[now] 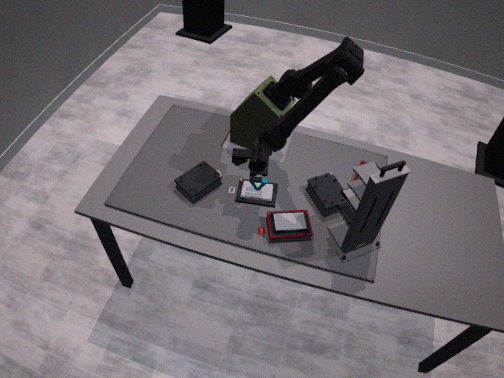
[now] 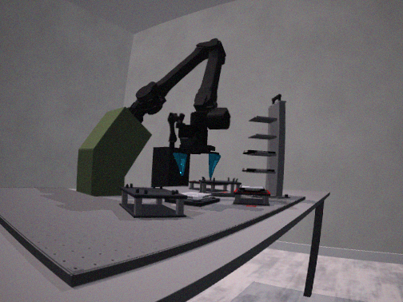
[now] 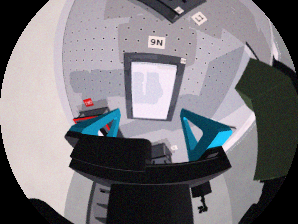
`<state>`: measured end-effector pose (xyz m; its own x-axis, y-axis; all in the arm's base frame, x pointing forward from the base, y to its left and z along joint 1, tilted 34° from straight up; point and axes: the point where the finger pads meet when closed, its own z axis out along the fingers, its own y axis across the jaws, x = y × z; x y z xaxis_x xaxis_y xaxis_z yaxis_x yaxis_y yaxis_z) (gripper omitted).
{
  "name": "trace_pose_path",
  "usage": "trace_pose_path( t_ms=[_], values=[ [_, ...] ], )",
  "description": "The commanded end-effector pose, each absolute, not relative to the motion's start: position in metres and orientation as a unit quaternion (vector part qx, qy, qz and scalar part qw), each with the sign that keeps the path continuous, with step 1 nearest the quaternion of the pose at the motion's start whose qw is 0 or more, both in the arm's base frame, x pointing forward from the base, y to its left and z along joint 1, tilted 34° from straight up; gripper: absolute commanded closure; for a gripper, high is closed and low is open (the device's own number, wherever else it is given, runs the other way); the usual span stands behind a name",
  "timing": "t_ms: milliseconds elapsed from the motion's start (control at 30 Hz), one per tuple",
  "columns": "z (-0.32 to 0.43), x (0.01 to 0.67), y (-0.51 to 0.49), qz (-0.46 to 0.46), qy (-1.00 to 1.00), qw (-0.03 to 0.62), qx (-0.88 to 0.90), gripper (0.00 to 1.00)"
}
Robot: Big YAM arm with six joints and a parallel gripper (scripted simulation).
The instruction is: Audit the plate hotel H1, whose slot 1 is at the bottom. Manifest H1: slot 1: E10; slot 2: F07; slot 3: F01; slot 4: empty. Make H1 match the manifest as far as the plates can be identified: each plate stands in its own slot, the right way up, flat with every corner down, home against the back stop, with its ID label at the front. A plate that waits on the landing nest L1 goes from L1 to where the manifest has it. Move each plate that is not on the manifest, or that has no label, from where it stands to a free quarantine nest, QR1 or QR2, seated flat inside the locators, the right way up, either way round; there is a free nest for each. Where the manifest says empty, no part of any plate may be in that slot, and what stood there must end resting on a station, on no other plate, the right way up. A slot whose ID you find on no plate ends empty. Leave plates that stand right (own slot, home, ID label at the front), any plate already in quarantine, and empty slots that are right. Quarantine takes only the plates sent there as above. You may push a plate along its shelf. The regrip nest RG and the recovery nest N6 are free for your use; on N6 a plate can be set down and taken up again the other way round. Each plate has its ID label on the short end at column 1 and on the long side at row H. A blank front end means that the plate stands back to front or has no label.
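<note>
A white-topped plate (image 1: 256, 193) (image 2: 197, 195) (image 3: 153, 87) lies flat on the dark nest marked N6 (image 3: 156, 42). My gripper (image 1: 258, 183) (image 2: 196, 169) (image 3: 150, 111) hangs straight above this plate, its blue fingers wide open and clear of it, holding nothing. The plate hotel H1 (image 1: 373, 210) (image 2: 277, 148) stands at the right with four shelves. Its two lower shelves (image 2: 258, 170) (image 2: 259, 152) look thicker and dark, as if each holds a plate; the two upper ones (image 2: 262, 137) (image 2: 263, 119) look bare. I cannot read any plate's ID label.
A red-framed nest (image 1: 272, 228) (image 2: 251, 197) holds a second white-topped plate (image 1: 290, 221). An empty dark nest (image 1: 198, 181) (image 2: 152, 196) stands to the left, another (image 1: 326, 191) beside the hotel. The arm's green base (image 1: 254, 117) (image 2: 109, 152) is behind.
</note>
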<state>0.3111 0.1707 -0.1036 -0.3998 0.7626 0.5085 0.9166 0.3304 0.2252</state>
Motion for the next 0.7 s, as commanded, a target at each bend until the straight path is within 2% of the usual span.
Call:
trace_pose_path(
  t_ms=[0, 667],
  values=[
    [-0.1065, 0.3069, 0.1647, -0.245, -0.821, 0.152, -0.492, 0.00],
    [-0.1063, 0.3072, 0.1648, -0.268, -0.896, 0.105, -0.337, 0.00]
  ],
)
